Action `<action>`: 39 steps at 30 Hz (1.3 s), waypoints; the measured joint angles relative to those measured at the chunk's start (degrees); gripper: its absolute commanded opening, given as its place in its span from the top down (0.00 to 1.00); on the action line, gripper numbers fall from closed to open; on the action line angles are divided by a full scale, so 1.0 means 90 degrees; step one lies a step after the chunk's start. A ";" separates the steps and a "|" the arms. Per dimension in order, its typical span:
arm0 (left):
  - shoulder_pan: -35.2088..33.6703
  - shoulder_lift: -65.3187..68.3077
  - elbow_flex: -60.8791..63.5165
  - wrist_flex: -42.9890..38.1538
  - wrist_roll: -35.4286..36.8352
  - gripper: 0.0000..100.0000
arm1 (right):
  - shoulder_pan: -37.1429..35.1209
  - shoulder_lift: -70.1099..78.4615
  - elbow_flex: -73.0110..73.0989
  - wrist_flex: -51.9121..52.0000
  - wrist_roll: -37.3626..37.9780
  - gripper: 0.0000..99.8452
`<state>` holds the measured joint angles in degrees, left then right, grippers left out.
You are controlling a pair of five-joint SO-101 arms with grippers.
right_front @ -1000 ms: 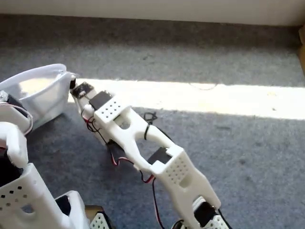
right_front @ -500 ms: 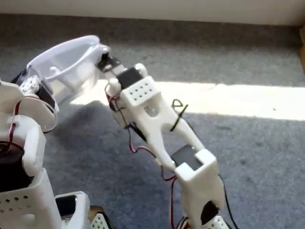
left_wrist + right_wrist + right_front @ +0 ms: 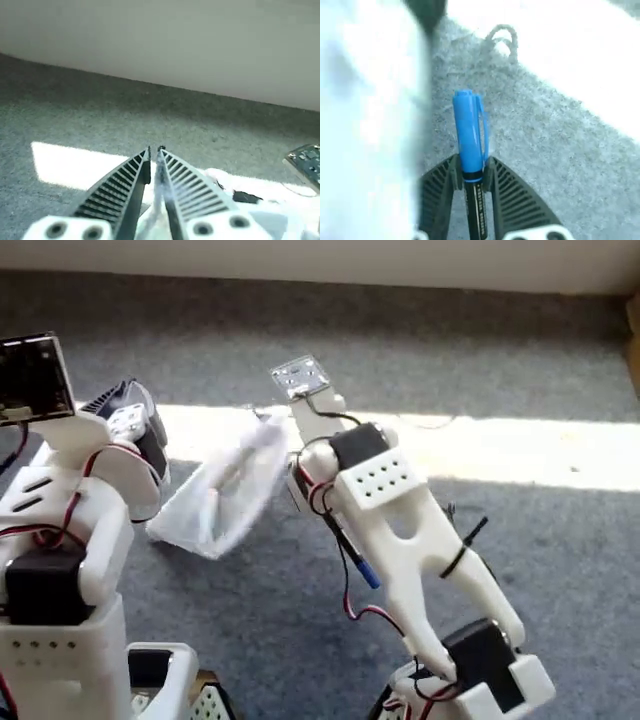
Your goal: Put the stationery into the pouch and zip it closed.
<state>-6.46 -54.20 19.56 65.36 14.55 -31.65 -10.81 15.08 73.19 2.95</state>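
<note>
The translucent white pouch (image 3: 222, 495) hangs tilted above the carpet between the two arms. In the left wrist view my left gripper (image 3: 155, 150) is nearly shut, with nothing between its fingertips. My right gripper (image 3: 470, 165) is shut on a black pen with a blue cap (image 3: 468, 125); the cap sticks out past the fingertips. From above, the pen (image 3: 355, 552) slants down beneath the right arm, just right of the pouch. The pouch (image 3: 365, 110) is a pale blur close beside the pen in the right wrist view. Whether the pouch mouth is open is unclear.
Grey carpet (image 3: 520, 530) covers the surface, crossed by a bright sunlit strip (image 3: 520, 450). A pale wall (image 3: 400, 260) runs along the back. A thin cable loop (image 3: 502, 37) lies on the carpet. The right arm's camera board (image 3: 305, 159) shows close by in the left wrist view.
The pouch was lifted from the left, then swung right and lower between the arms. The right arm pulled back from the pouch and reared up; the blue-capped pen now shows beneath it.
</note>
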 measured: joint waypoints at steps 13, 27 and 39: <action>0.0020 -0.0010 0.1260 0.0000 -0.0176 0.95 | 0.0205 -0.0908 0.1700 -0.1309 0.0000 1.00; 0.0020 -0.0029 -0.1377 0.2530 -0.0850 0.70 | -0.0205 -0.0947 0.1700 -0.1309 -0.0010 1.00; 0.0762 -0.0117 -0.1553 0.3878 -0.1661 0.70 | -0.0234 -0.0957 0.1700 -0.1309 -0.0010 1.00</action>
<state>0.40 -55.25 5.58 100.26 -0.40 -33.76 -19.43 30.37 61.41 2.86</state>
